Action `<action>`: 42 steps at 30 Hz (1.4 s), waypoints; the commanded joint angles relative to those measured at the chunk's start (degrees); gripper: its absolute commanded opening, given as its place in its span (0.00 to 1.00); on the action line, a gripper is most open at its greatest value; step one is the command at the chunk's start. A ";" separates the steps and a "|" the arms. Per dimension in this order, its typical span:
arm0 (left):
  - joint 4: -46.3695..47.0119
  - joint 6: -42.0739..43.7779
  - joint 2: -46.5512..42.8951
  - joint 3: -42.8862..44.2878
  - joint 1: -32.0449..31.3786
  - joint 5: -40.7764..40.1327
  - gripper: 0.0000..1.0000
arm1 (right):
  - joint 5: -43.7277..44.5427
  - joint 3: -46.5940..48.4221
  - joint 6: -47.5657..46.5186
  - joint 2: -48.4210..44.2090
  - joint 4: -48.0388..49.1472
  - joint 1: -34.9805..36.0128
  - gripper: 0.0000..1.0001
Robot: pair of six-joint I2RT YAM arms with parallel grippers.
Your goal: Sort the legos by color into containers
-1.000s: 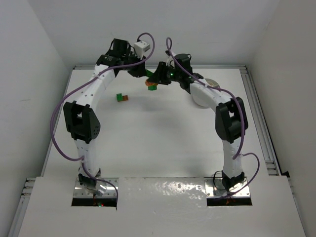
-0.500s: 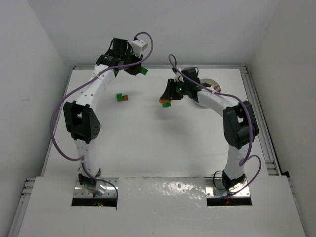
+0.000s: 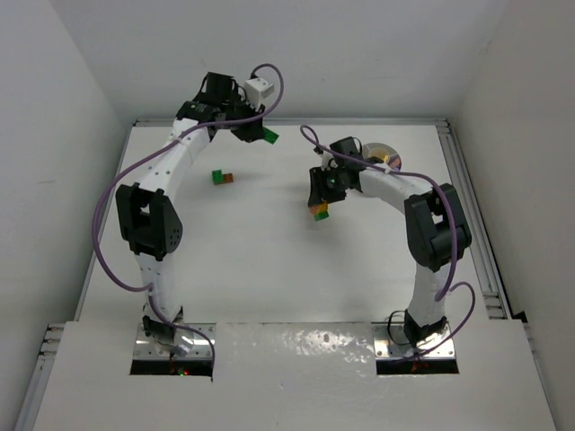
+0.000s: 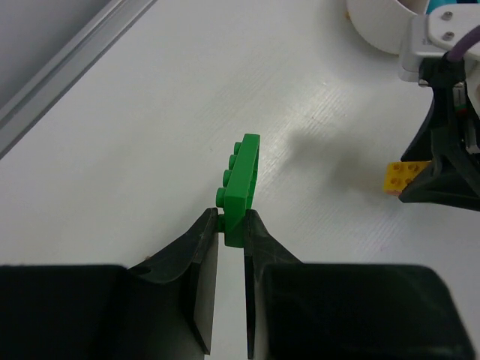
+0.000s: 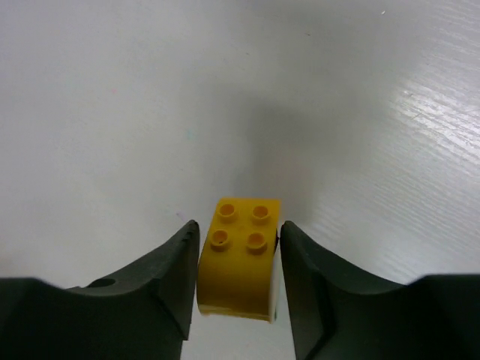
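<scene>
My left gripper hangs over the table's back and is shut on a flat green lego, gripping its lower end so the brick sticks out past the fingertips. My right gripper is over the middle right of the table, opening around a yellow four-stud lego. In the top view a bit of green shows under that yellow lego. The left wrist view also catches the yellow lego, low off to the right. The white container dish sits at the back right, mostly hidden behind the right arm.
A small green lego and an orange one lie touching on the table's back left. A metal rail runs along the table's right edge. White walls close in the back and both sides.
My right gripper has drawn away from the left gripper, moving right and toward the front with the yellow lego. The left gripper has stayed in place with the green lego.
</scene>
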 commanded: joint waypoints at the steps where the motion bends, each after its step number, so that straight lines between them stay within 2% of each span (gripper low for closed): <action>1: -0.16 3.04 -1.36 -0.24 0.15 4.45 0.00 | 0.71 3.00 -3.19 0.79 -0.80 0.17 0.48; 2: -0.77 4.09 -1.36 -0.24 0.06 5.32 0.00 | 0.37 3.88 -3.45 0.88 -1.15 0.09 0.53; 5: -1.91 5.68 -1.45 -0.24 0.06 6.91 0.00 | -0.87 6.08 -4.67 1.15 -2.30 -0.09 0.59; 11: -5.77 11.73 -1.45 -0.15 0.06 13.83 0.00 | -5.78 9.07 -10.21 -2.45 -0.12 -0.97 0.58; 12: -6.83 13.48 -1.53 0.11 0.06 15.42 0.00 | -6.57 8.29 -12.39 -5.07 1.81 -0.88 0.56; 15: -11.23 19.99 -1.45 0.81 0.06 22.02 0.00 | -9.12 1.62 -15.31 -10.78 15.50 -0.97 0.55; 16: -12.28 22.36 -1.45 0.90 0.06 23.42 0.00 | -9.48 -1.97 -15.67 -11.85 23.98 -0.97 0.56; 19: -16.58 26.40 -1.27 1.17 -0.46 27.47 0.00 | -11.67 -3.42 -15.15 -12.39 33.44 -0.97 0.53; 24: -18.18 28.01 -1.62 1.26 -0.90 28.89 0.00 | -20.98 1.94 -14.18 -8.18 34.43 -0.71 0.49; 28: -18.27 28.18 -1.71 1.52 -1.17 29.59 0.00 | -25.91 2.39 -12.16 -6.50 38.13 -0.09 0.46; 34: -17.83 27.65 -1.45 2.14 -1.43 29.59 0.00 | -32.76 4.33 -10.75 -4.83 37.60 0.09 0.41; 42: -17.56 28.09 -1.53 1.61 -1.43 27.75 0.00 | -33.12 1.51 -13.64 -8.78 35.86 0.08 0.41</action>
